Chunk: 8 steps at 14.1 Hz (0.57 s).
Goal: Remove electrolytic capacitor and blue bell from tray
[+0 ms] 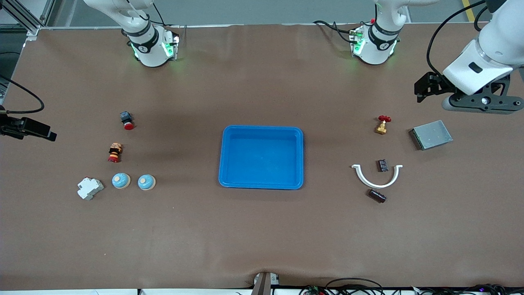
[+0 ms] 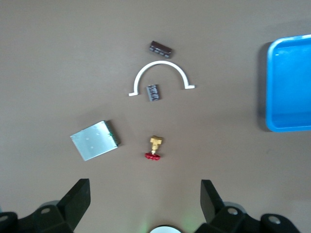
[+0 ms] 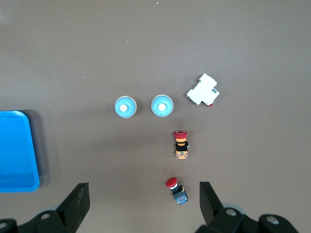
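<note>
The table [image 1: 262,237] is big and brown. The blue tray [image 1: 262,157] sits in the middle of it, and there is nothing in it.

The left gripper [image 2: 144,194] hangs over the table near the grey box [image 1: 432,134], at the left arm's end. Its fingers are spread wide and hold nothing. The right gripper [image 3: 143,196] hangs over the right arm's end of the table, w/ fingers spread wide too, and holds nothing. Both arms wait.

The white curved clip [image 1: 376,177] lies nearer the front cam than the grey box. The white switch block [image 1: 90,188] lies at the right arm's end.

Just beside that block are two blue bells [image 1: 121,180] [image 1: 146,182], side by side on the table, well apart from the tray. I can't tell which one the job means.

The capacitor [image 1: 377,195] is a small dark tube. It lies on the table just beside the clip, nearer the front cam, well apart from the tray.

Smaller bits: a gold tap w/ a red wheel [image 1: 382,124], a red and yellow button [image 1: 115,152], a red push button [image 1: 127,120] and a tiny black chip [image 1: 382,165] inside the clip's curve.

I think the job looks done, bc both things are out of the tray. The best move now is a calm one:
- look in the tray once, corners too
- keep both grippers up high, away from the small bits
- don't bump the tray or knock the bells, which could roll
</note>
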Motion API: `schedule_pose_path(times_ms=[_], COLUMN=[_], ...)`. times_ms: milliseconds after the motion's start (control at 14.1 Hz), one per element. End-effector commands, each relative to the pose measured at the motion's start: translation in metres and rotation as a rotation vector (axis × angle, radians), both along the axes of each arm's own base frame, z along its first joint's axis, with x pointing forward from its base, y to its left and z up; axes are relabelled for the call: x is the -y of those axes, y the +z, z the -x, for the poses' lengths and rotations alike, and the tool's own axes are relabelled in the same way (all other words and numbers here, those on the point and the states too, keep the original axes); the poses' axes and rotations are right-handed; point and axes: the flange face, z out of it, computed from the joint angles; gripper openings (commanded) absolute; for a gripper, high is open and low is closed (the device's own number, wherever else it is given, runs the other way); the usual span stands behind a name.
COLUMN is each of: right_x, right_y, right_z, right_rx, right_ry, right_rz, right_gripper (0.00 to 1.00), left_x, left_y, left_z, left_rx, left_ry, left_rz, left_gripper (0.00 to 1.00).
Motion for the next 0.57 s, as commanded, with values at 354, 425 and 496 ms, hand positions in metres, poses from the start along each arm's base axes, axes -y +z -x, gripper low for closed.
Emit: schedule_pose_path(times_ms=[354, 425, 496], right_x=[-0.007, -0.012, -0.018], right_y=[0.018, 0.023, 0.028], right_z=[0.017, 0.019, 0.022], right_rx=[0.02, 0.026, 0.033], right_ry=[0.028, 0.029, 0.036], right_rz=[-0.012, -0.015, -0.013], right_gripper=[1.0, 1.0, 1.0], left_x=[-0.002, -0.002, -0.003], left_y=[0.009, 0.009, 0.008], left_z=[0.002, 0.002, 0.002], left_rx=[0.012, 0.012, 0.011], left_ry=[0.003, 0.004, 0.008], left_rz=[0.024, 0.024, 0.024], left_gripper=[1.0, 1.0, 1.0])
